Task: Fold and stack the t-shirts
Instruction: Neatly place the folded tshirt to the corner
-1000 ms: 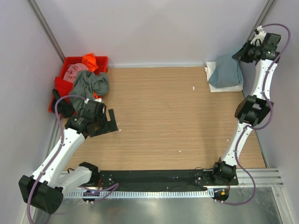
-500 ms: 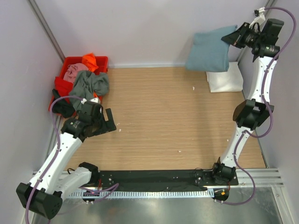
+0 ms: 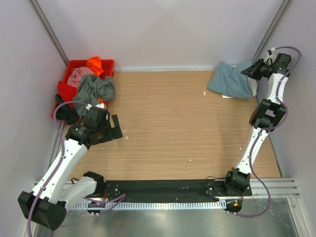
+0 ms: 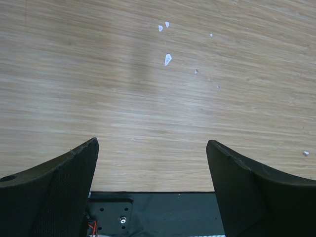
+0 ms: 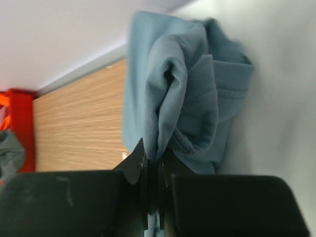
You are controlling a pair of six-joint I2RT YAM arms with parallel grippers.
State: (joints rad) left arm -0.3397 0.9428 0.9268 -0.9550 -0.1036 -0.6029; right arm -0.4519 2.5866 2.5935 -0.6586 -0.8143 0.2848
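Right wrist view: right gripper (image 5: 153,159) is pinching a bunched fold of teal t-shirt (image 5: 173,98).
Cloth: hanging limp, likely light; grasp edges.
Left gripper (image 4: 152,143): standing wide, empty.

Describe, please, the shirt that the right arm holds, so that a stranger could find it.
Go to the far right corner of the wooden table. There a teal-blue t-shirt is bunched, one fold pinched in the shut right gripper. It is the only blue one; a white one lies folded under it, and the rest are piled in the red tub at the far left.

Pale grey walls (image 3: 163,29) enclose a light wood tabletop (image 3: 173,123) flecked with white scraps (image 4: 168,59).
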